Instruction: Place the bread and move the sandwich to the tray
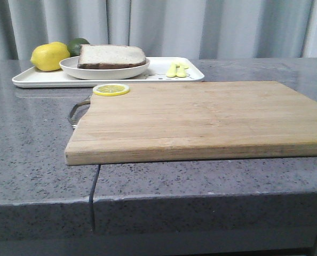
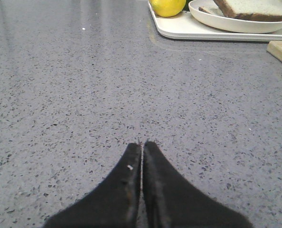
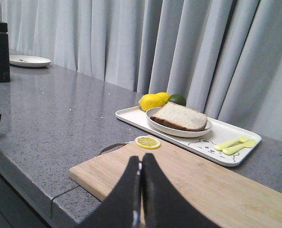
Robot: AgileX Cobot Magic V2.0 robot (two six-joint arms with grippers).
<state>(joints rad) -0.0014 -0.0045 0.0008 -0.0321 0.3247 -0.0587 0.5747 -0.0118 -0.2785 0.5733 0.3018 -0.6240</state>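
Sandwich [image 1: 111, 56] sits in white plate [image 1: 104, 69] on tray [image 1: 161, 74], beside lemon [image 1: 49, 56]. Looks done. Bread likely soft, light, crushable; stack may slide, so better to take the stiff plate rim. Left gripper [image 2: 142, 148] closed, empty, over surface [image 2: 108, 95]. Right gripper [image 3: 141, 161] closed, empty, above cutting board [image 3: 217, 185].

Even, soft, cool light throughout, faint glare streaks on the countertop [image 2: 91, 28], weak shadows, near black fingers [image 2: 131, 190] slightly out of focus.
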